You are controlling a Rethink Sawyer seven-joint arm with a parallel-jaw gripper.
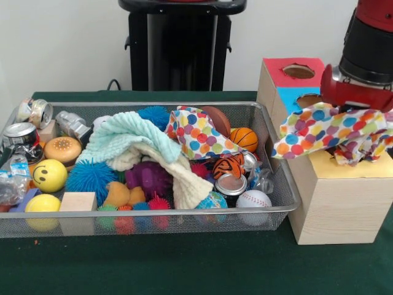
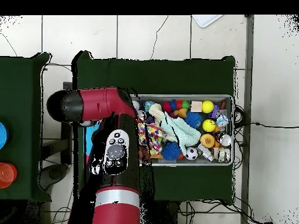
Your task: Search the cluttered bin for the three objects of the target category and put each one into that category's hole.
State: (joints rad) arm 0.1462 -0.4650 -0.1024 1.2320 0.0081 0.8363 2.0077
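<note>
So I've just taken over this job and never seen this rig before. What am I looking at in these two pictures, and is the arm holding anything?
It is one red and black robot arm at a green table. The front view faces it from across the table; the overhead view looks straight down, where the arm covers the boxes. The wire-mesh bin holds balls, cans, fluffy towels and a polka-dot cloth. Beside it stand wooden boxes. Another polka-dot cloth hangs under the arm's end over the yellow-topped box, hiding its hole. The gripper itself is hidden, so its grip cannot be confirmed.
</note>
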